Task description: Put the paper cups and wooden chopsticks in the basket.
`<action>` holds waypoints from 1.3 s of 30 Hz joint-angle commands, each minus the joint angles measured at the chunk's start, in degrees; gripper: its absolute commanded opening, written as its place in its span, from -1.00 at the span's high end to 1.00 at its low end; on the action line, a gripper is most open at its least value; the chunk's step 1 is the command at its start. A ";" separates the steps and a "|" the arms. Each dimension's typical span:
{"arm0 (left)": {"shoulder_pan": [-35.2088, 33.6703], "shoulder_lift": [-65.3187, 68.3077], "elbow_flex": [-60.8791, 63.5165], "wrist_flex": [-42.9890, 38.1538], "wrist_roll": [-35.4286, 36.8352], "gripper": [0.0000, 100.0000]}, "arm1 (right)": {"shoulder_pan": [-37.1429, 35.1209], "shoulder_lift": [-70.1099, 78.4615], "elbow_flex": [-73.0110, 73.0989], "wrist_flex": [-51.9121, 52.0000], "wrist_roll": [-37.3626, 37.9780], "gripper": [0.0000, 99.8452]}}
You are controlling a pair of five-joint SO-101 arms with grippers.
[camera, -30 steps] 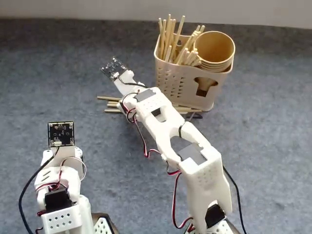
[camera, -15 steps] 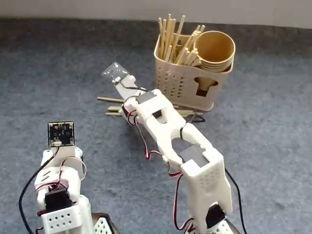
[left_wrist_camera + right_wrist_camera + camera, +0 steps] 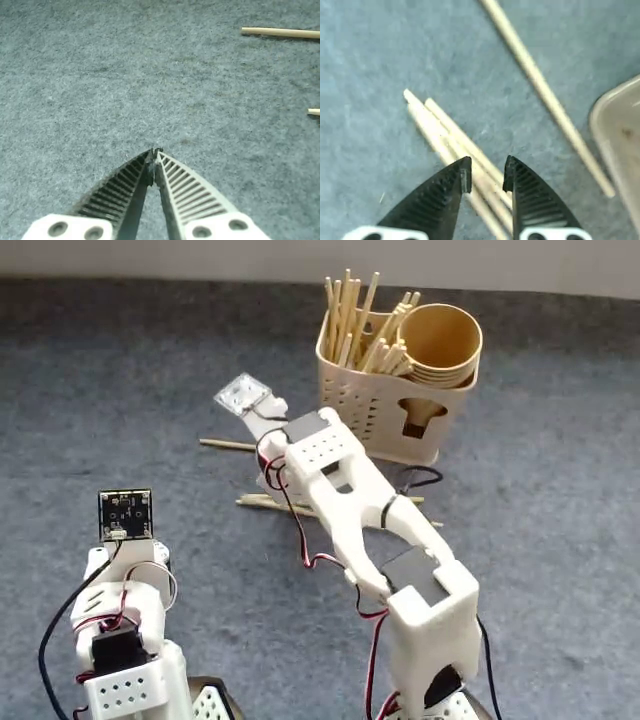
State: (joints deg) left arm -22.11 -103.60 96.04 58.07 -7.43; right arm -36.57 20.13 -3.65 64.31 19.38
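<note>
right pincer (image 3: 486, 175) part open, over wooden chopsticks (image 3: 434, 119) | left pincer (image 3: 155, 156) closed, empty | these should be lifted level to basket (image 3: 370, 418)

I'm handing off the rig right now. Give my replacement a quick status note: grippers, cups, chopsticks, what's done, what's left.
Left gripper: shut, empty, over bare carpet.
Right gripper: down at the chopstick bundle on the carpet; grip unconfirmed.
Done: the basket holds the stacked paper cups and many upright chopsticks.
Left: basket the bundle, then the single chopstick lying apart on the carpet.
</note>
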 commanded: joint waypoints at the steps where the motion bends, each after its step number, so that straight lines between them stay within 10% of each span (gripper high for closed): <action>1: -0.48 -0.40 1.10 -0.88 0.53 0.95 | 0.57 -5.93 -2.24 -9.80 0.26 0.77; 18: -0.48 -0.40 1.10 -0.88 0.53 0.95 | 0.92 11.12 5.85 -53.85 -12.57 0.77; 39: -0.48 -0.40 1.10 -0.88 0.53 0.95 | 0.66 -3.74 5.58 0.84 -12.48 0.77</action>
State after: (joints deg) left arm -22.11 -103.60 96.04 58.07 -7.43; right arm -36.31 22.42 2.68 57.71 7.16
